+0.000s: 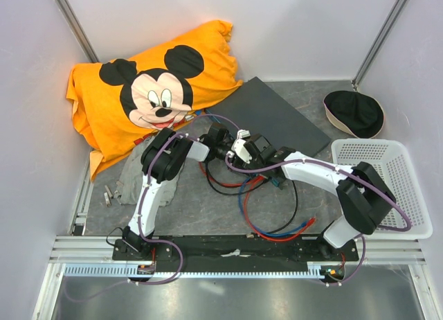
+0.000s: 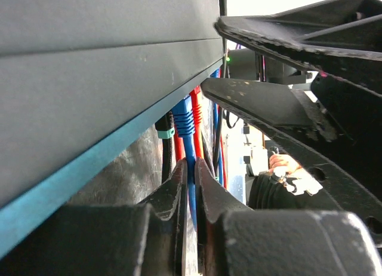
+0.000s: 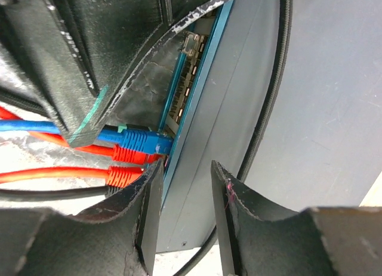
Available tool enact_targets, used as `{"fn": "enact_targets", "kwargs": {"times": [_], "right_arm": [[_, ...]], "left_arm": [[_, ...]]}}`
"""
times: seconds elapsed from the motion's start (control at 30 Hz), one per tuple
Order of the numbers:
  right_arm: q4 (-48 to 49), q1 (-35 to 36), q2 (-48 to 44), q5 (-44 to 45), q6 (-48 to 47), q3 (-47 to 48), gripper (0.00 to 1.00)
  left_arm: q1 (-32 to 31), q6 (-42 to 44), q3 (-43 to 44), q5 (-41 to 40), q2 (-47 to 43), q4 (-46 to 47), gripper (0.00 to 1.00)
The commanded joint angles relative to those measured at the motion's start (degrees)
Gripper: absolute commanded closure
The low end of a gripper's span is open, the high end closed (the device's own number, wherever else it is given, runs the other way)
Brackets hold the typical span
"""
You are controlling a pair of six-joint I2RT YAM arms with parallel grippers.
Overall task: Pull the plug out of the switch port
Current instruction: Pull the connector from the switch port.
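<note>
The switch (image 1: 277,116) is a flat dark grey box lying by the orange pillow. Its narrow teal face (image 2: 71,168) carries a row of sockets. A blue plug (image 2: 183,117) sits in one port, beside red plugs (image 3: 128,153) and a black one (image 2: 165,129). My left gripper (image 2: 190,165) is shut on the blue cable just behind that plug. My right gripper (image 3: 186,163) is part open across the switch's grey body (image 3: 197,186) at its corner, one finger against the teal face (image 3: 197,85). The blue plug (image 3: 143,141) shows just left of that finger.
An orange Mickey Mouse pillow (image 1: 152,91) lies at the back left. A black round cap (image 1: 354,112) and a white basket (image 1: 387,181) stand at the right. Red, blue and black cables (image 1: 277,223) loop between the arms. A grey cloth (image 1: 135,178) lies by the left arm.
</note>
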Motion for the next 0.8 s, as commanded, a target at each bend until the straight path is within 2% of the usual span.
{"fn": "enact_targets", "kwargs": {"times": [0.0,0.2,0.43,0.77], "right_arm": [[2.1,0.3,1.7,2.9,0.5,1.2,0.54],[3.7,0.3,3.3,5.2,0.9,2.5,0.55],[2.0,0.3,2.5,3.2,2.5,5.2,0.55],[1.5,0.8,2.0,3.8,0.4,3.3,0.54]], "left_arm": [[3.3,-6.1,3.1,-6.1,2.0,4.5,0.94],[3.5,-8.5,1.6,-5.8,2.2,7.7,0.94],[3.5,-10.6,1.4,-5.5,2.9,9.8,0.94],[3.4,-11.0,1.6,-5.5,3.0,10.4,0.94]]}}
